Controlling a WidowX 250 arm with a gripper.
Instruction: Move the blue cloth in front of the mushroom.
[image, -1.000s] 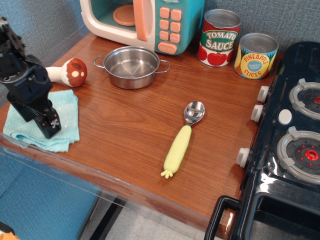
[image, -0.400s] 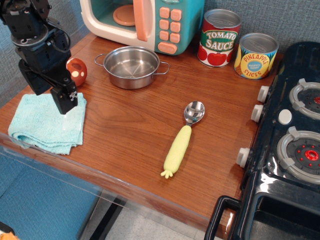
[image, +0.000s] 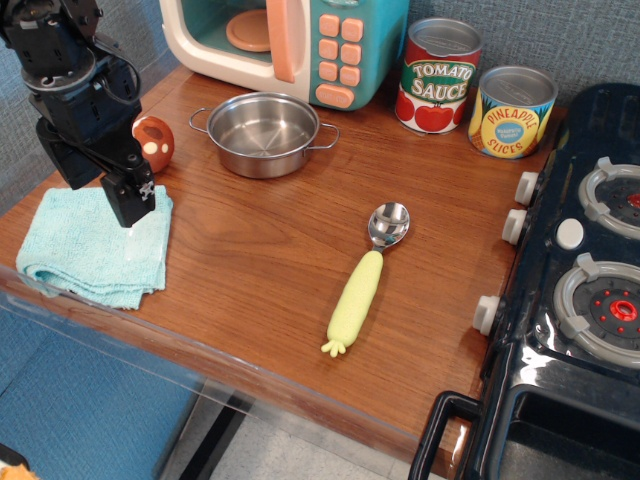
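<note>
1. Nearest, the blue cloth (image: 92, 244) lies folded at the front left of the tabletop (image: 260, 250).
2. Above its far right corner hangs the gripper (image: 128, 200); its fingers grip nothing, and they are wide open.
3. Just behind sits the mushroom (image: 153, 141), so the task looks essentially done, pending retreat.

Wooden countertop (image: 270, 260), reddish-brown, glossy, with soft overhead glare. Blue-grey textured wall (image: 560, 35) behind and along the left side. Black toy stove (image: 580, 290) butted against right edge. Grey floor (image: 290, 455) below, clear plastic panel (image: 110, 380) at front edge.
</note>
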